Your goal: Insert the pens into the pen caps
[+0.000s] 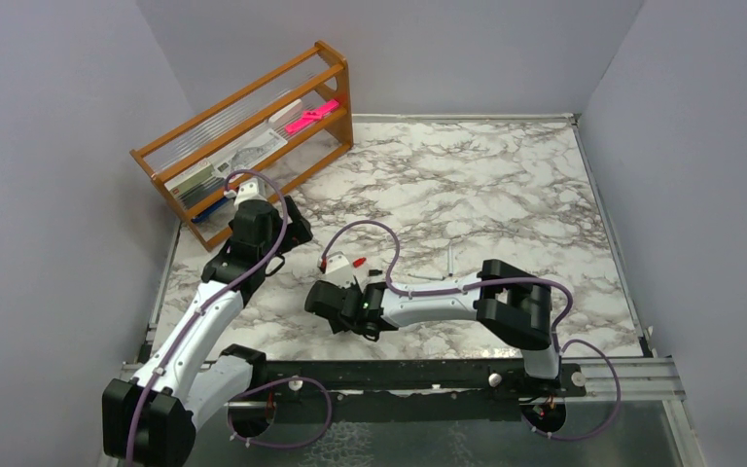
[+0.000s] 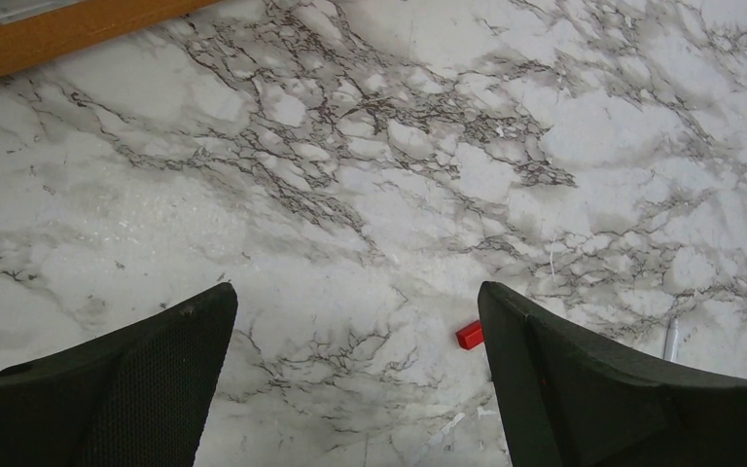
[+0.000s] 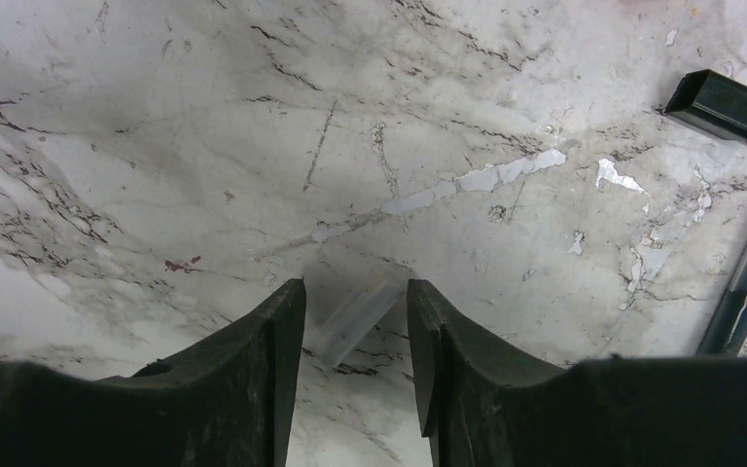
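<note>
Only the right wrist view shows the clear pen cap [image 3: 355,321] between the right gripper [image 3: 355,292] and its half-spread jaws (grip unclear); the left gripper [image 2: 355,297] gapes wide.

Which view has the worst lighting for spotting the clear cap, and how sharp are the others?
Right wrist: the clear cap lies in the shadow of the right gripper, faint against dim marble. Left wrist: marble bright and sharp, red cap distinct, left gripper dark. Top external: even light, soft shadows, sharp.
</note>
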Tool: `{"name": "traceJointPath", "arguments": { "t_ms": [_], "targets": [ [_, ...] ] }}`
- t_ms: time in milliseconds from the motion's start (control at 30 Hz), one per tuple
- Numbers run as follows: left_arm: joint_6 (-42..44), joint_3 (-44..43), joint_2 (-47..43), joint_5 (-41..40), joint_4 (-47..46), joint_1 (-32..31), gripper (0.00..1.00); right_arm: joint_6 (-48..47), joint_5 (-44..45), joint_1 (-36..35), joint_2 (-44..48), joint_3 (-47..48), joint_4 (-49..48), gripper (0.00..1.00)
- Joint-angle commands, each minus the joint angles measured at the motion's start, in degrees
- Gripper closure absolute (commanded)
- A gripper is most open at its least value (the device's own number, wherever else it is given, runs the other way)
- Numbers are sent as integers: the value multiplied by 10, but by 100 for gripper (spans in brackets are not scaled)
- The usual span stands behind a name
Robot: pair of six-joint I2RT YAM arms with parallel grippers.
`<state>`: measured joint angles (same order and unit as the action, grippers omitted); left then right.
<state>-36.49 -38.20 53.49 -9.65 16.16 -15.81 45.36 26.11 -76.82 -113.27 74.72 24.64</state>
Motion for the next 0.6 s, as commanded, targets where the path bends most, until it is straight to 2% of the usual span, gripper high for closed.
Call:
{"name": "traceJointPath", "arguments": {
  "t_ms": [0, 167, 567],
  "targets": [
    [6, 10, -16, 13, -10, 3, 3, 7, 6, -1, -7, 0, 2, 59],
    [6, 13, -18, 13, -10, 3, 3, 9, 3, -1, -6, -7, 3, 72],
    [5, 16, -21, 15, -11, 3, 3, 5, 11, -1, -1, -12, 11, 94]
  ]
}}
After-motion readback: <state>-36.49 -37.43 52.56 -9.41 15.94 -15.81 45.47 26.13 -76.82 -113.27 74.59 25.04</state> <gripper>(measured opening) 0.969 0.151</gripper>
